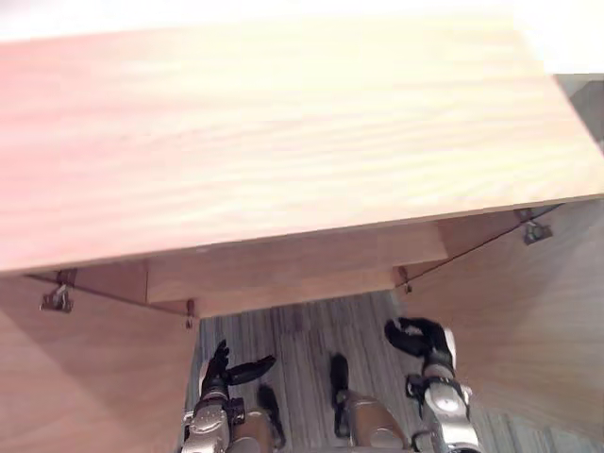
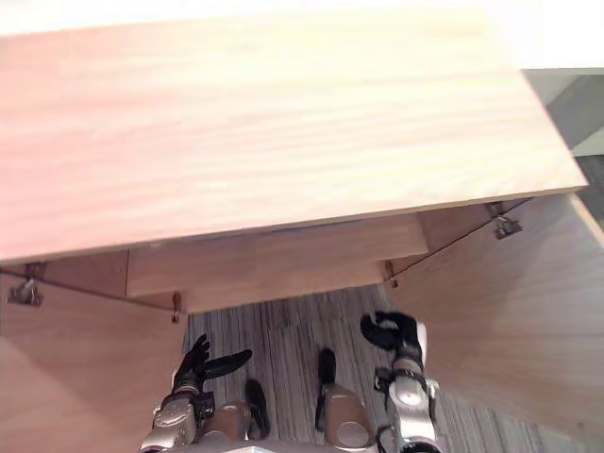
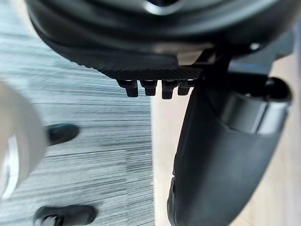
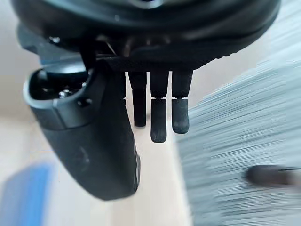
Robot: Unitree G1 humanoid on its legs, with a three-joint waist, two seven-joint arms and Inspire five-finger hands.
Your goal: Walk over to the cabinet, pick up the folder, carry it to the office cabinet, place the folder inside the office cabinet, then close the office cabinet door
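1. The right hand (image 1: 422,337), dark and matte, hangs with its fingers (image 4: 158,120) loosely bent and a little apart. The broad smooth thumb stands off to one side, and the hand holds nothing.
2. The left hand (image 1: 222,370) is low at the near left. Its fingers reach far-ward, fairly straight, with the thumb spread out to the right, and it is also empty.
3. In the right wrist view a flat blue patch (image 4: 23,197) lies on pale wood beyond the thumb. It may be the folder, but it is too blurred to be sure.
4. Each hand is just beside an open door of the office cabinet (image 1: 283,142). The left door (image 1: 85,377) and the right door (image 1: 528,330) swing out toward the robot. I cannot tell whether either hand touches its door.
5. Small metal hinges (image 1: 57,300) sit at the doors' far corners.
6. The cabinet's top is a broad, flat slab of reddish wood with a long, fine grain. Under its near edge shows an inner board (image 1: 293,269) of the same wood.
7. Between the doors lies grey carpet (image 1: 302,330) with fine stripes.
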